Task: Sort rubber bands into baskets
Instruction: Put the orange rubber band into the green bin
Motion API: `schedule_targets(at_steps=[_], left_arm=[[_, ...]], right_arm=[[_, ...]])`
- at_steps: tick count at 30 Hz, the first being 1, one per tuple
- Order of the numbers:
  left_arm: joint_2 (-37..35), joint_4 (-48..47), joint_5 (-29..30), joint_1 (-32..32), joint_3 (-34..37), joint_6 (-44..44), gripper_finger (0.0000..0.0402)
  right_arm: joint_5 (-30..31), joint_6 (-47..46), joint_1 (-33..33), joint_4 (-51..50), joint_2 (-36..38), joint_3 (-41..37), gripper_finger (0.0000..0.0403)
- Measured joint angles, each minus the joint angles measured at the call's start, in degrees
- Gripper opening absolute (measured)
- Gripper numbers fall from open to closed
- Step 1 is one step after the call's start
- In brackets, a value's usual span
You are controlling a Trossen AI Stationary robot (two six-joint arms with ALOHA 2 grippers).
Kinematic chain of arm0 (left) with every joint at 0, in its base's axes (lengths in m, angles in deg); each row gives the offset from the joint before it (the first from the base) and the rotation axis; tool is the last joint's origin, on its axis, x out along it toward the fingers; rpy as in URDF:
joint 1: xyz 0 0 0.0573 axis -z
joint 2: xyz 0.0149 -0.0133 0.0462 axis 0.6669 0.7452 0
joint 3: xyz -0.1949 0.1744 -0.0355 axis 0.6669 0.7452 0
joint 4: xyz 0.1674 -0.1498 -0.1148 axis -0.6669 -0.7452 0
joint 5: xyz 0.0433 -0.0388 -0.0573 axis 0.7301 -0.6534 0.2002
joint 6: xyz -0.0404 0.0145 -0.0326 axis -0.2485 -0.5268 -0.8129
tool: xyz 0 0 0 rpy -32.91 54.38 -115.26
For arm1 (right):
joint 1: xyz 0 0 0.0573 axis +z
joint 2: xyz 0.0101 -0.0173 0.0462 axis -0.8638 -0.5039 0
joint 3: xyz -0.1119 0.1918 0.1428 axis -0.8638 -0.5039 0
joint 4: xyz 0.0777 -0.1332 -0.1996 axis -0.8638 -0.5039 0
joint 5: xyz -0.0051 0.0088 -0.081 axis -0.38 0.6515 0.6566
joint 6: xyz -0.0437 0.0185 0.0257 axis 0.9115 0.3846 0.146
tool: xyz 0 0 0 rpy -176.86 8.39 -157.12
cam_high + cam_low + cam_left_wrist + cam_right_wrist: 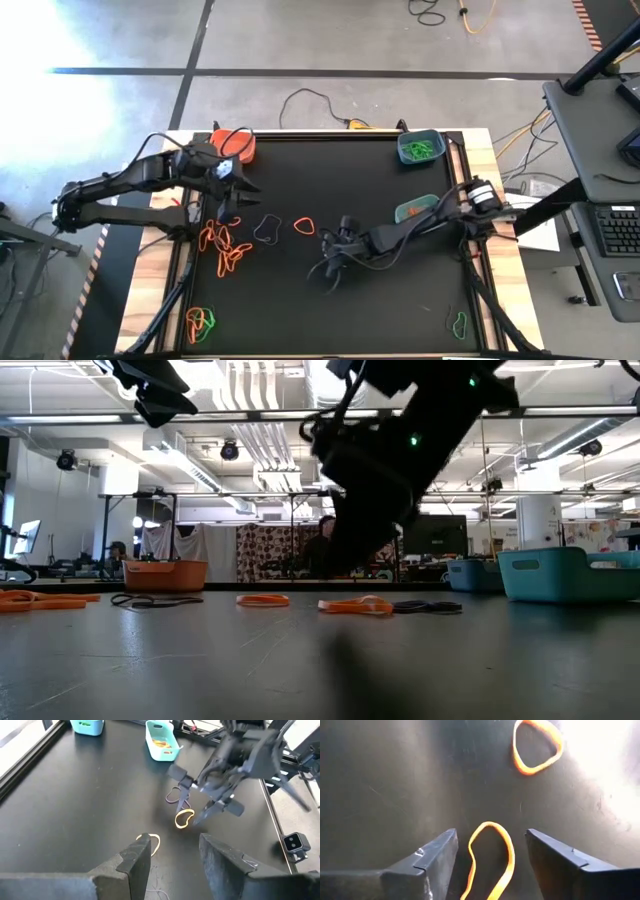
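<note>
My right gripper (333, 262) is open near the table's middle. Its fingers stand on either side of an orange rubber band (492, 862) that lies flat on the black table, without touching it. A second orange band (535, 745) lies just beyond. My left gripper (228, 190) is open and empty, raised near the orange basket (233, 145) at the far left. A basket (420, 147) holding green bands stands at the far right. A teal basket (415, 210) holding orange bands stands by the right edge.
A cluster of orange bands (225, 248) lies left of centre, with a dark band (267, 230) beside it. Orange and green bands (200, 322) lie at the near left, and a green one (458, 324) at the near right. A raised rail (470, 270) frames the table.
</note>
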Motion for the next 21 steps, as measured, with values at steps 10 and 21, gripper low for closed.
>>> schedule_targets(at_steps=[10, 21], left_arm=[[1.87, 0.47, 0.02, 0.0, 0.02, -0.01, 0.0153], [0.75, 0.52, 0.0, 0.0, 0.07, -0.44, 0.0153]], right_arm=[[-5.32, -2.42, -1.44, 1.15, -3.56, -0.32, 0.0264], [-6.22, -2.38, -1.85, 0.23, -4.91, -0.55, 0.0149]])
